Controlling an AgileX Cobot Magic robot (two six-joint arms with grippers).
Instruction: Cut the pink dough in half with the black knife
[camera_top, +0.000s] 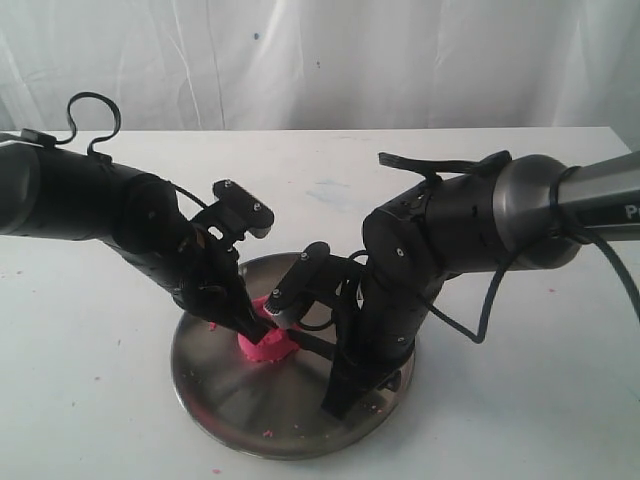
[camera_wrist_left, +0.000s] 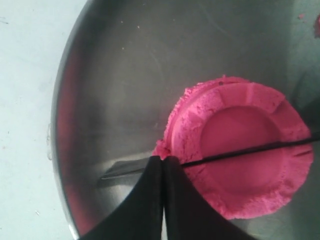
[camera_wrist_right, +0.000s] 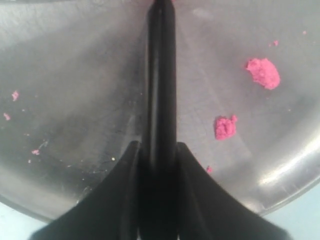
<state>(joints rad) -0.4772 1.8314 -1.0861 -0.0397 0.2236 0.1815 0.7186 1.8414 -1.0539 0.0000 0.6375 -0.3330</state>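
– Right gripper (camera_wrist_right: 157, 146), nearest us at five o'clock on the steel plate (camera_top: 218, 392): what has it got?

– Its jaws are clamped on the handle of the black knife (camera_wrist_right: 160, 75), and the handle fills the narrow gap between them. Pink crumbs (camera_wrist_right: 262, 72) lie on the plate beside it. I judge the knife is held low so that the blade reaches inward.

– And the pink dough (camera_wrist_left: 235, 122)?

– It sits just off the plate's centre toward ten o'clock, one whole puck. The blade lies edge-down across the middle of its dented top. How deep it has bitten I cannot tell.

– The left gripper (camera_wrist_left: 163, 167)?

– Farther back, reaching in from ten o'clock. Its fingers are pressed together on nothing, with the tips against the dough's rim beside the blade. That probably stops the puck sliding under the cut.
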